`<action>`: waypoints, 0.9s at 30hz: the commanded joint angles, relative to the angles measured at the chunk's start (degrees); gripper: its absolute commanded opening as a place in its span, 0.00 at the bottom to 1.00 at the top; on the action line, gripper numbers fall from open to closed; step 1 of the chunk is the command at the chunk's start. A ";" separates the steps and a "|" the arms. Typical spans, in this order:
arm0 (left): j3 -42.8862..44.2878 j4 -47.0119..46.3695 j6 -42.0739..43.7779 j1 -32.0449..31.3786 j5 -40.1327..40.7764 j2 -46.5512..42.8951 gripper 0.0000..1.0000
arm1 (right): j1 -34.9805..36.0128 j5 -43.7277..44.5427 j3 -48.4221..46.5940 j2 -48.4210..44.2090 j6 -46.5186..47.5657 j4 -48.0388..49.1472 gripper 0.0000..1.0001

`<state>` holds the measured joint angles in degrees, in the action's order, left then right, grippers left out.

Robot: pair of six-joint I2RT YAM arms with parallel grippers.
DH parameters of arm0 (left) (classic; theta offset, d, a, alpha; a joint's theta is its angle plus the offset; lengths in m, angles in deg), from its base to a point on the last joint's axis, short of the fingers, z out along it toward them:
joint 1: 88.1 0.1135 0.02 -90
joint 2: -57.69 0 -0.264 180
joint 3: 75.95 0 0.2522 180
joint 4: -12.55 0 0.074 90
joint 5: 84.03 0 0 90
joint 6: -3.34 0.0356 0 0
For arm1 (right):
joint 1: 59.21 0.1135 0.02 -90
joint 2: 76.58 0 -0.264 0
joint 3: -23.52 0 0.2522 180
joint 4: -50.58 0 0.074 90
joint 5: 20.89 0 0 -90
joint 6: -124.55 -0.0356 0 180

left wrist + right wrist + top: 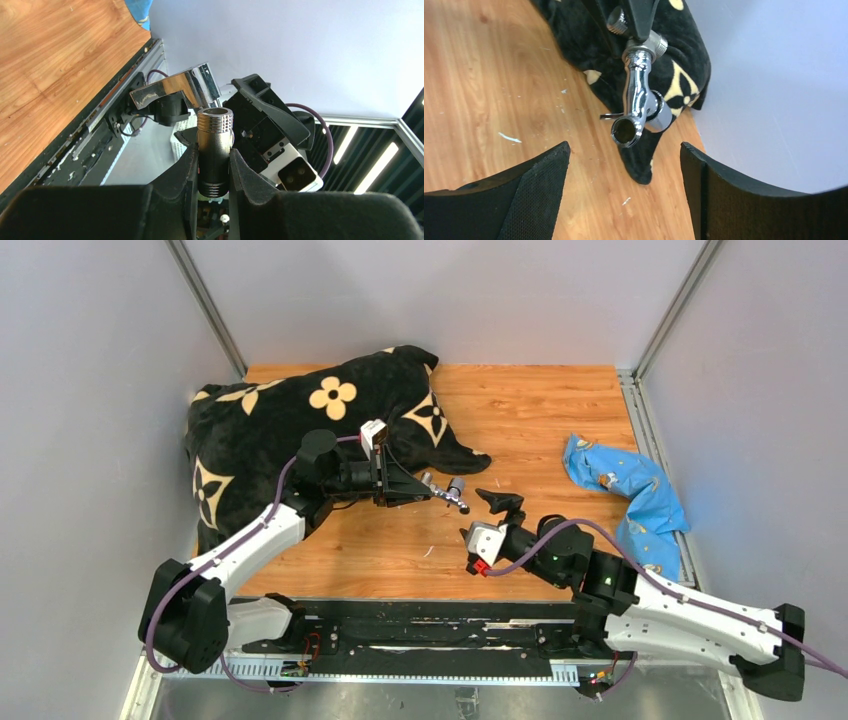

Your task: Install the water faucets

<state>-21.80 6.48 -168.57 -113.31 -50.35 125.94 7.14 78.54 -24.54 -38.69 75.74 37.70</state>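
Note:
My left gripper (pixel 425 485) is shut on the short threaded fitting (pixel 215 145) and holds it above the wooden table. The chrome tap piece (pixel 452 494) sticks out from the fitting's far end; its lever (pixel 172 90) shows beyond the fitting in the left wrist view. In the right wrist view the tap (pixel 639 95) hangs from the left fingers (pixel 641 15) with its open spout towards the camera. My right gripper (pixel 503 502) is open and empty, just right of the tap. Its pads (pixel 531 192) stand wide apart just short of the spout without touching it.
The black blanket with tan flowers (pixel 280 430) lies at the back left, behind the tap (pixel 684 55). The blue plastic bag (pixel 625 485) lies at the right edge. Grey walls close in the table on three sides. A black rail (pixel 420 635) runs along the near edge.

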 commanded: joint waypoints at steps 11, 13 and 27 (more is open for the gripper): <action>0.86 -1.43 0.07 -0.10 -1.84 -1.38 0.00 | 1.34 2.38 -0.84 9.93 9.26 15.00 0.66; 0.58 -1.43 0.08 -0.11 -1.86 -1.66 0.00 | 1.33 1.94 -1.06 10.79 9.30 15.89 0.62; 0.60 -1.43 1.56 -0.10 -4.05 -2.92 0.00 | 1.33 2.03 -0.96 14.54 6.11 20.84 0.13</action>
<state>-21.83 7.31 -167.73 -113.27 -51.44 125.26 7.68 81.31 -24.32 -24.41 84.48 56.19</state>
